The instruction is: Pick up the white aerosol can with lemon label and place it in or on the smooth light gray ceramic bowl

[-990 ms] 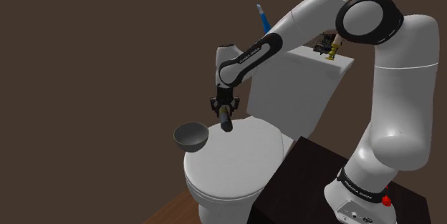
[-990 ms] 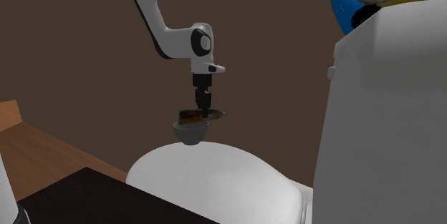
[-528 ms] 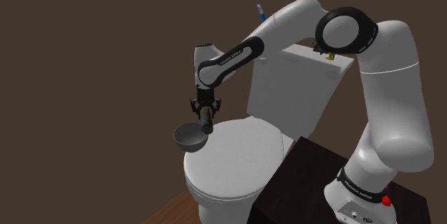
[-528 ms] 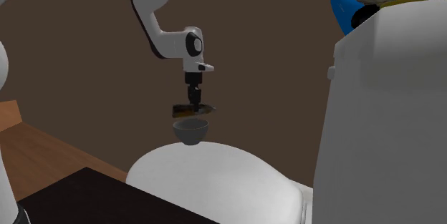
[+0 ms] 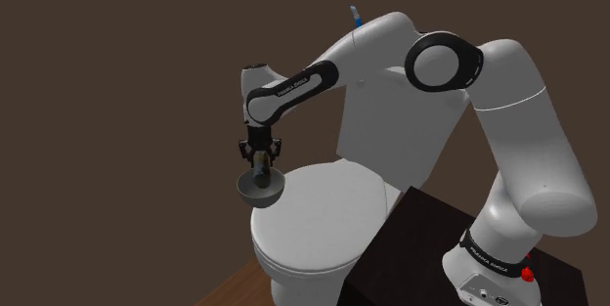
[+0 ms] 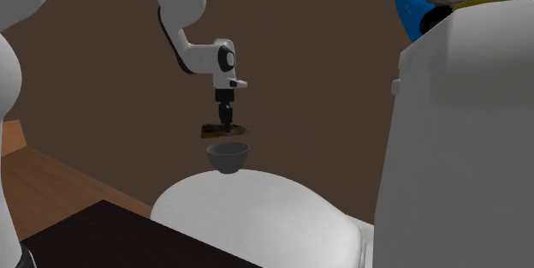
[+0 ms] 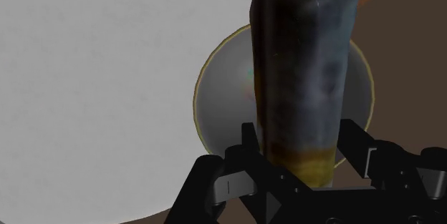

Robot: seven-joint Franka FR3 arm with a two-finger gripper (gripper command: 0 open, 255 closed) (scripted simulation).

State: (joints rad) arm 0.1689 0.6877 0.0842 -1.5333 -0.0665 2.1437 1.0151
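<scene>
Shifted: tool [image 5: 259,160] now above bowl [image 5: 251,195] | can [image 7: 301,72] clasped between its fingers

Arm [image 5: 323,69] is swinging toward the left of the shoulder frame. Gripper [image 5: 258,158], carrying the can [image 5: 259,167], is shifting off the toilet lid [image 5: 332,201] and moving directly over the bowl [image 5: 262,191].
</scene>
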